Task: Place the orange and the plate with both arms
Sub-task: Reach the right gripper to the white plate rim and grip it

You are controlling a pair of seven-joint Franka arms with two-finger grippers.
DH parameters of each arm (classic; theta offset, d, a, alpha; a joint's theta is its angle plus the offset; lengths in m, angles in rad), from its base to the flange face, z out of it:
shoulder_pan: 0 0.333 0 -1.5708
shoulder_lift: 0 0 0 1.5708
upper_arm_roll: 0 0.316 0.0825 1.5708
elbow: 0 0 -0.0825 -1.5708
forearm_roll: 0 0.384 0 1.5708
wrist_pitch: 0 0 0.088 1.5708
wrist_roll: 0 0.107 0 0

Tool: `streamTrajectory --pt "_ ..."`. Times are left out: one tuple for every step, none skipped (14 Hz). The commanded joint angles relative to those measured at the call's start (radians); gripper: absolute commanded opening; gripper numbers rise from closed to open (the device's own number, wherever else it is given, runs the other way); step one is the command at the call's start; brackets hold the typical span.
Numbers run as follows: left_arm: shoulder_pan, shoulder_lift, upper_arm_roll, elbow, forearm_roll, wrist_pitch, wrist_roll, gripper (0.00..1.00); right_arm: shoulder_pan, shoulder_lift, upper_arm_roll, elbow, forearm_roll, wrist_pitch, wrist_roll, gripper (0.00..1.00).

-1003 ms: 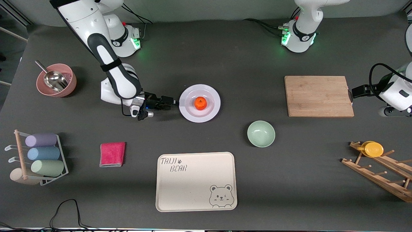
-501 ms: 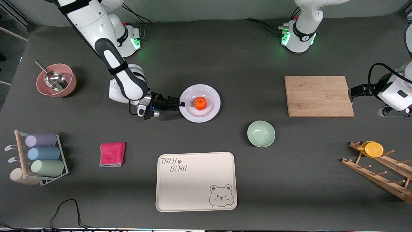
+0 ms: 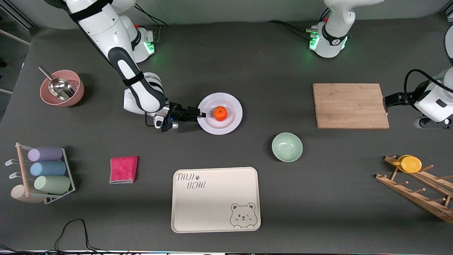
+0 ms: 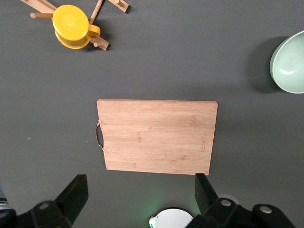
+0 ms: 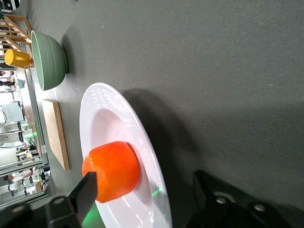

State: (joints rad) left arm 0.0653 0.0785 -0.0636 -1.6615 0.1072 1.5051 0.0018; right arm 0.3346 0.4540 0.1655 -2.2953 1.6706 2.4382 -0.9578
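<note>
Straddling glossy white plate (image 3: 226, 124) rim, right claw (image 3: 200, 114) parted; dimpled orange (image 3: 220, 113) centred; left claw (image 4: 137, 192) wide, waiting

Looking down from high across the dark grey desk (image 3: 247, 63) toward both bases; left wrist straight down over the rectangular bamboo board (image 4: 156, 137), right wrist low and close along the glossy white plate (image 5: 118, 118), both also in the front view.

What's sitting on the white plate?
The orange sits in the middle of the plate. The right gripper reaches over its rim; what's under the orange is hidden.
</note>
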Motion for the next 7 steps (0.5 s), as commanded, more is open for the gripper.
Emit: streamTrajectory --pt "0.007 0.015 -0.012 0.025 0.012 -0.022 0.004 1.0 0.015 0.017 0.002 0.016 0.037 0.021 -0.03 0.8" --pt "0.001 0.015 -0.012 0.023 0.012 -0.023 0.003 1.0 0.015 0.017 0.0 0.016 0.037 0.021 -0.03 0.71" --pt "-0.001 0.014 -0.012 0.025 0.012 -0.028 -0.003 1.0 0.014 0.017 0.002 0.016 0.035 0.021 -0.03 0.62" --pt "-0.001 0.014 -0.012 0.025 0.014 -0.029 0.003 1.0 0.015 0.017 0.0 0.017 0.035 0.021 -0.03 0.49" --pt "-0.001 0.015 -0.012 0.025 0.014 -0.029 0.006 1.0 0.014 0.017 0.0 0.019 0.035 0.021 -0.03 0.38" --pt "-0.001 0.017 -0.012 0.023 0.012 -0.029 0.004 1.0 0.014 0.017 0.0 0.02 0.035 0.021 -0.03 0.28" --pt "-0.002 0.015 -0.012 0.023 0.012 -0.034 -0.003 1.0 0.014 0.017 0.0 0.023 0.035 0.021 -0.03 0.19"
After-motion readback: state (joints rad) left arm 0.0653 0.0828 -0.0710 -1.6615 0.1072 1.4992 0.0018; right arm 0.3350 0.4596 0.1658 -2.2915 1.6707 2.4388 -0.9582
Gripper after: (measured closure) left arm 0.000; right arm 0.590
